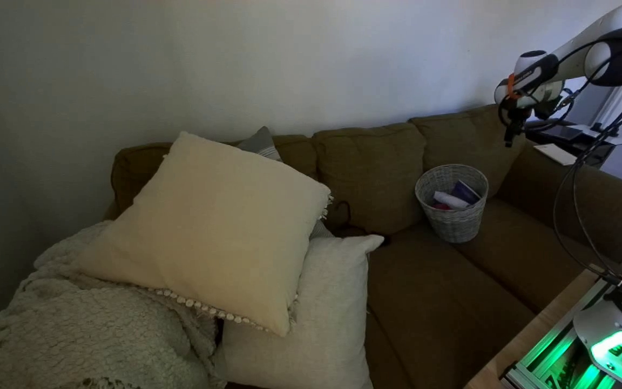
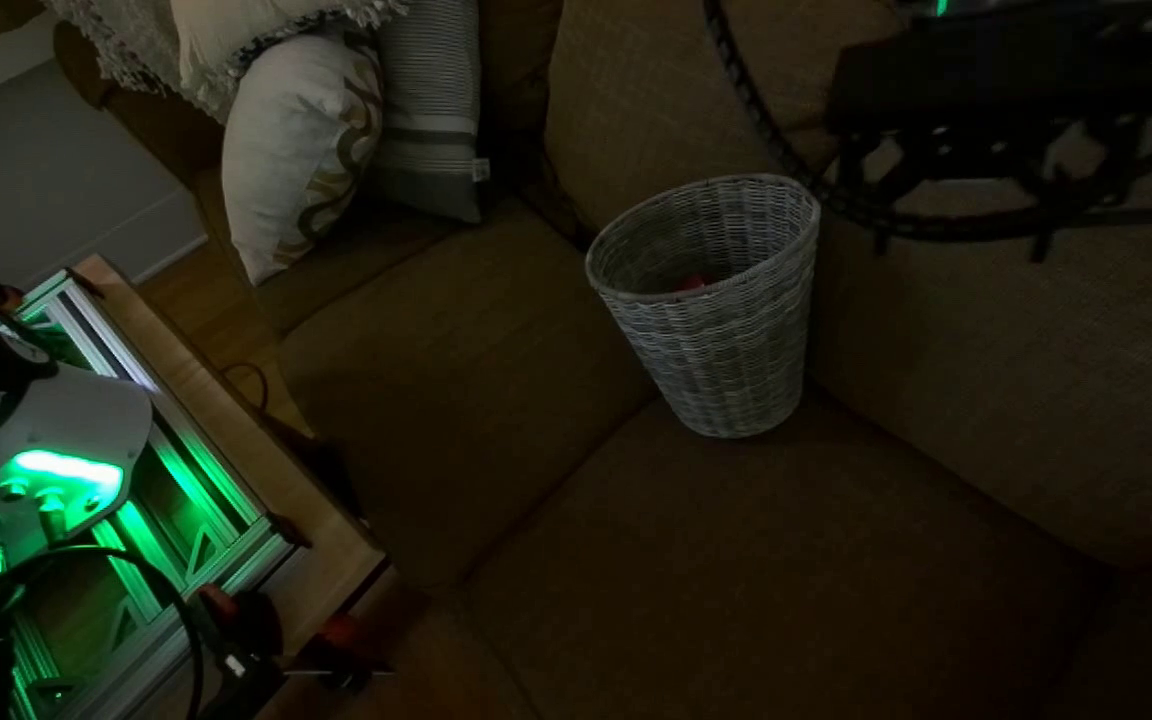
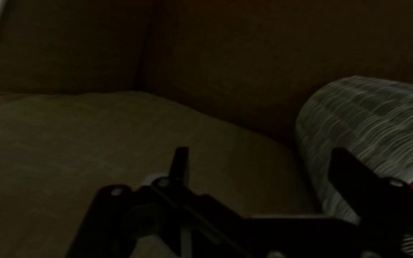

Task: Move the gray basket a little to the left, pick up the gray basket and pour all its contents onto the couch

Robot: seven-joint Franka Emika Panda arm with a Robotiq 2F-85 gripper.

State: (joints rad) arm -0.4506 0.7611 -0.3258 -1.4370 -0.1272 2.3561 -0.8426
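While the light-gray wicker basket (image 1: 454, 220) stands on the seat of the olive-brown couch (image 1: 424, 286), near the back cushions (image 1: 367, 167), the Robotiq gripper (image 2: 960, 243) hangs higher up and apart from it, its jaws spread wide and nothing caught between them. Two fingers (image 3: 180, 168) show well apart in the wrist view, where the basket's woven side reaches the right edge, partly hidden by one of them. In both exterior views the basket's open rim faces up. From here I see a white cloth-like piece (image 1: 451, 201) lying inside, a dark purple packet (image 1: 465, 192) tilted beside it, and something red (image 1: 441, 206) lower down that I can't make out. Whether the basket's side touches a back cushion, I can't tell.

Farther along the couch, a large cream pillow (image 1: 219, 232) with pompom trim lies tilted over a paler pillow (image 1: 322, 308), and a fleecy blanket (image 1: 89, 335) is bunched beside them. In an exterior view, a white scroll-patterned pillow (image 2: 296, 150) rests beside a gray striped pillow (image 2: 426, 120). Lit green, the base (image 2: 56, 425) of the Franka arm (image 1: 574, 56) sits on an aluminum frame (image 1: 542, 346) over a wooden tabletop (image 2: 246, 440) in front of the couch.
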